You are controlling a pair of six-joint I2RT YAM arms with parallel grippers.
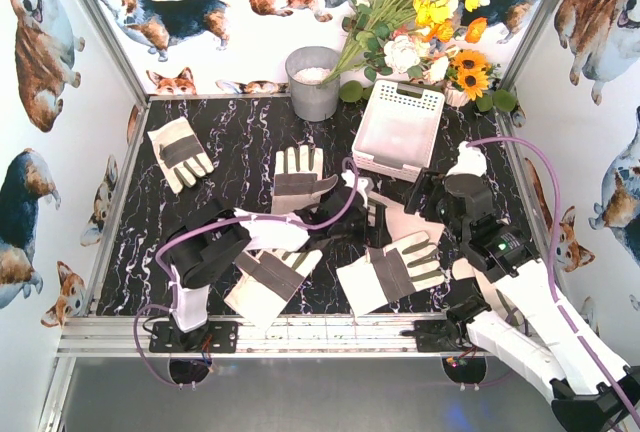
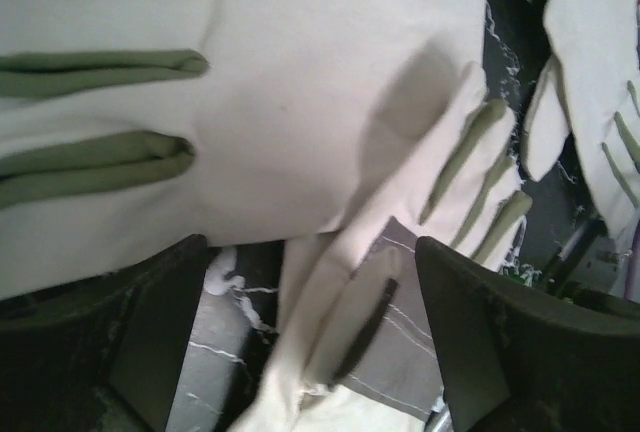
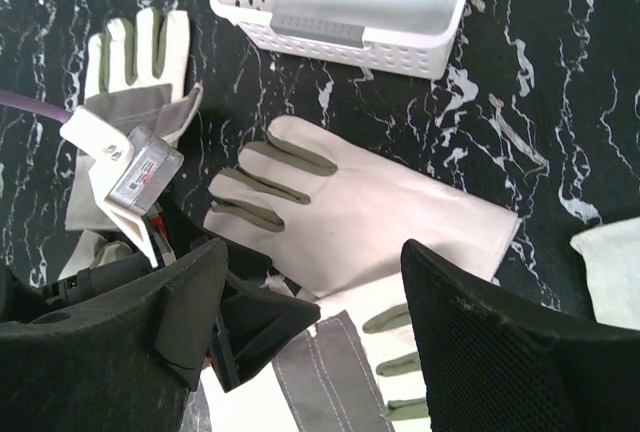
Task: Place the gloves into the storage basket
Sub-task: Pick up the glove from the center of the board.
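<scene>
L gripper (image 2: 310,252) sat w/ jaws spread wide, nothing clamped. A plain glove (image 2: 300,102) and a grey-panelled glove (image 2: 350,352) lay on the table just under it. R gripper (image 3: 315,252) was also wide apart and held nothing, above the same plain glove, w/ the storage basket (image 3: 340,37) just beyond. On the top cam I saw three more gloves flat on the marble table (image 1: 240,137): far-left glove (image 1: 180,152), centre glove (image 1: 300,177), near-left glove (image 1: 270,282) — all outside the basket.
</scene>
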